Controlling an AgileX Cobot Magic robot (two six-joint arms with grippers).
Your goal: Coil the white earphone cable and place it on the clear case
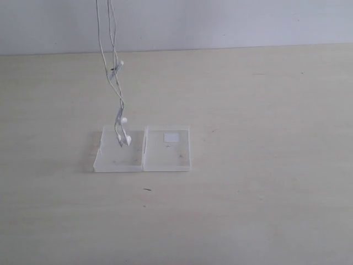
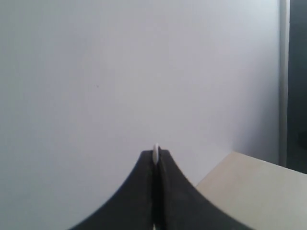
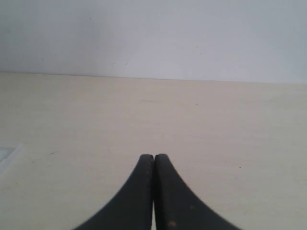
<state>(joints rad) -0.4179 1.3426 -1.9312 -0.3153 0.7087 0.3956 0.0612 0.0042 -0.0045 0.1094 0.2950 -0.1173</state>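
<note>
Up it hangs! The white earphone cable (image 1: 114,83) dangles in looped strands, its lower end at the left half of the clear case (image 1: 168,157) on the counter (image 1: 265,182). The left tool (image 2: 155,154) pinches a white sliver (the cable, surely). The right tool (image 3: 153,158) is pressed together, empty. Setting it down and letting go are left.

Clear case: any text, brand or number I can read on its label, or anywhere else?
None readable.
The label on the case shows as a plain white patch; any print there is too small to tell.
No writing on the cable, table or wall.
</note>
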